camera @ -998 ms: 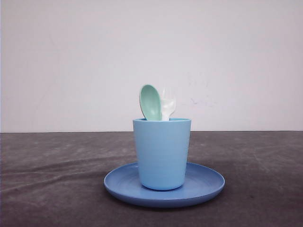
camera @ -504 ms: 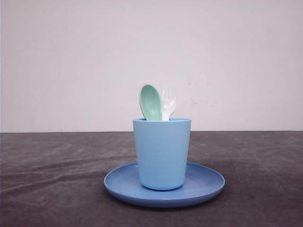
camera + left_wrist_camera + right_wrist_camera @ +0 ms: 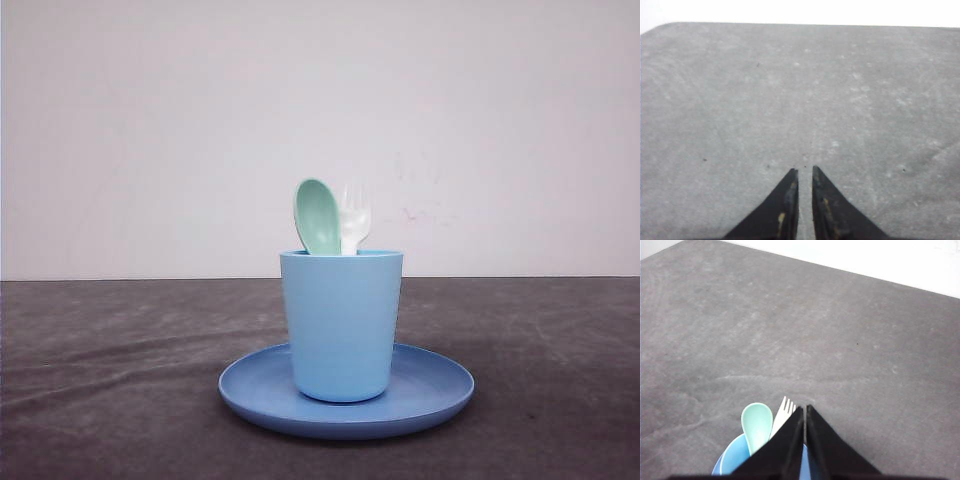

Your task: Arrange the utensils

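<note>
A pale mint-green spoon (image 3: 318, 215) and a white fork (image 3: 355, 216) stand side by side, heads up, in a light blue cup (image 3: 342, 325). The cup stands on a blue round plate (image 3: 440, 392) at the table's middle. In the right wrist view my right gripper (image 3: 805, 408) hangs above the cup (image 3: 732, 460), shut with nothing in it. The spoon (image 3: 757, 424) and fork (image 3: 784, 412) tips poke out just beside its fingers. My left gripper (image 3: 805, 170) hovers over bare table, its jaws nearly together with only a thin slit and nothing held.
A dark grey mat (image 3: 110, 370) covers the table, with a white wall behind it. The mat's far edge (image 3: 800, 24) and a rounded corner lie ahead of the left gripper.
The fork's head was blurred a second ago and is sharp and still now. Cup, plate and spoon have stayed in place.
</note>
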Available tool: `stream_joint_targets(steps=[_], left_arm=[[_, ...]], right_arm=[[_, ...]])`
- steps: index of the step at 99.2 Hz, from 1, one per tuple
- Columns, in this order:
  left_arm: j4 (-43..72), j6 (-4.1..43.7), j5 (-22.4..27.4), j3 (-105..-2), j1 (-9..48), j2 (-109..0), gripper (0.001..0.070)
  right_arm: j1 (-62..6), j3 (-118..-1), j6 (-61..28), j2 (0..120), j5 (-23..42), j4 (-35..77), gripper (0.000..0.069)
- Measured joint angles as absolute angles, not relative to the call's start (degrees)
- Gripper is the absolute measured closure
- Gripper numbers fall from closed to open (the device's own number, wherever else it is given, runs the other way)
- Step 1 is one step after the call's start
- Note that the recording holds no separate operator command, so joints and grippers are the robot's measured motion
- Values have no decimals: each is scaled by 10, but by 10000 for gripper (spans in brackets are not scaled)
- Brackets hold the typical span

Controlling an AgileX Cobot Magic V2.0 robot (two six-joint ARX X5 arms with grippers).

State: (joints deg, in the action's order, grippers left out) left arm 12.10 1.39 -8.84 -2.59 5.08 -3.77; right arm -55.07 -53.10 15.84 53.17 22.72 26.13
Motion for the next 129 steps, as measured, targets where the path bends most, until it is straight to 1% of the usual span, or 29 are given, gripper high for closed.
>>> stream_joint_targets(steps=[22,129], left_arm=[[119,7,-89,-25,45,-2,685],[117,9,-89,-25,45,-2,685]], right_arm=[[-551,-531,158,532,227,262,684],[-551,-531,158,531,227,261,684]])
